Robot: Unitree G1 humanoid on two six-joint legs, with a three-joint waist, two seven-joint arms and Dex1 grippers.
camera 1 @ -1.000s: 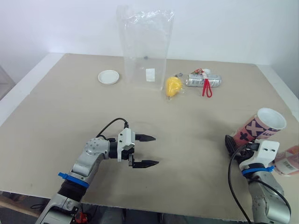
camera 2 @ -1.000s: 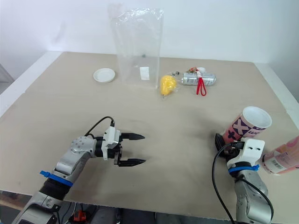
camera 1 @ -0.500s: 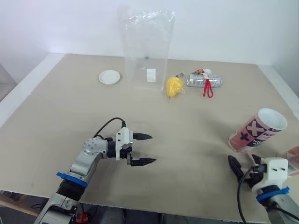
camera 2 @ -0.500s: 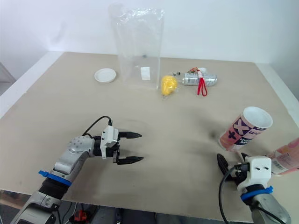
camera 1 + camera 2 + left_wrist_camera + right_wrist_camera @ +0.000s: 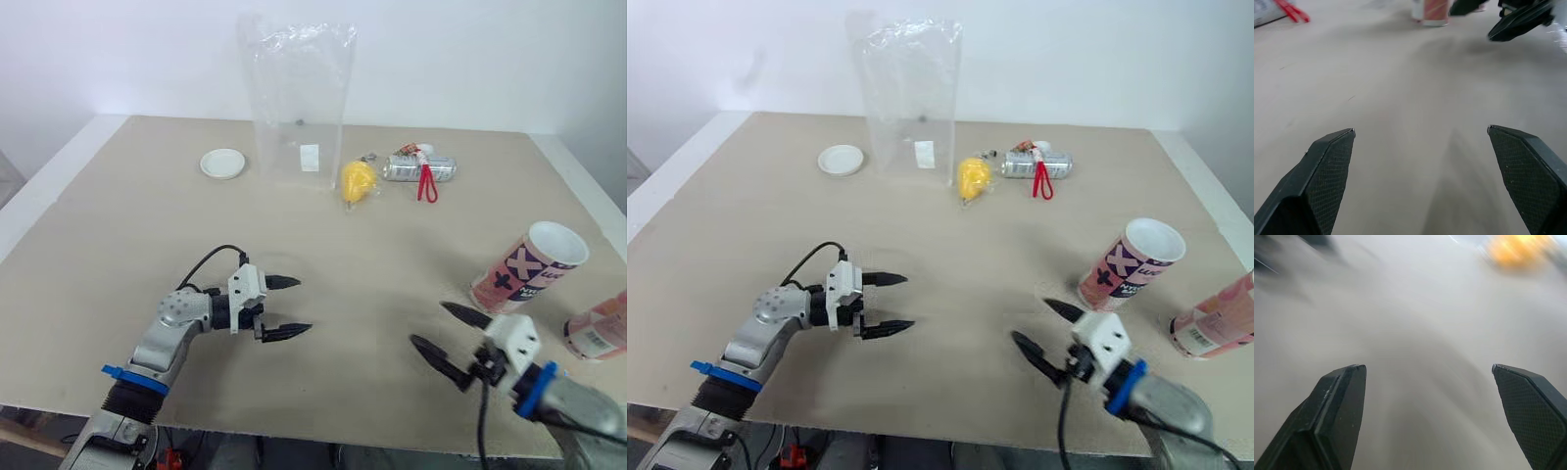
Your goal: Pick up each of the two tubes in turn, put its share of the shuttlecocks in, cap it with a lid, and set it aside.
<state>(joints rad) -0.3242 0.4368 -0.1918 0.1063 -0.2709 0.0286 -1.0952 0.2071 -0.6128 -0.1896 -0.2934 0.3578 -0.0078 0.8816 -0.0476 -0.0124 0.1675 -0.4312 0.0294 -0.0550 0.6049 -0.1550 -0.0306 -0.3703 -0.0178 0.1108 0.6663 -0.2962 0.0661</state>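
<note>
A pink patterned tube (image 5: 529,267) stands on the table at the right, its white open mouth up. A second pink tube (image 5: 598,328) stands at the right edge. A white lid (image 5: 222,163) rests at the far left of the table. My right gripper (image 5: 429,325) is open just left of the first tube, pointing toward the table's middle, with nothing between its fingers. My left gripper (image 5: 302,305) is open low over the table at front left, also holding nothing. In the left wrist view the tube's base (image 5: 1430,12) and my right gripper (image 5: 1520,19) lie ahead.
A tall clear plastic bag (image 5: 294,98) stands at the back centre. Beside it lie a yellow object (image 5: 358,180) and a silver can with a red strap (image 5: 419,168). Bare tabletop (image 5: 372,294) lies between the two grippers.
My right gripper has drawn back from the first tube's base and swung left toward the table's middle. The tube stays where it stood. The left gripper has shifted slightly left.
</note>
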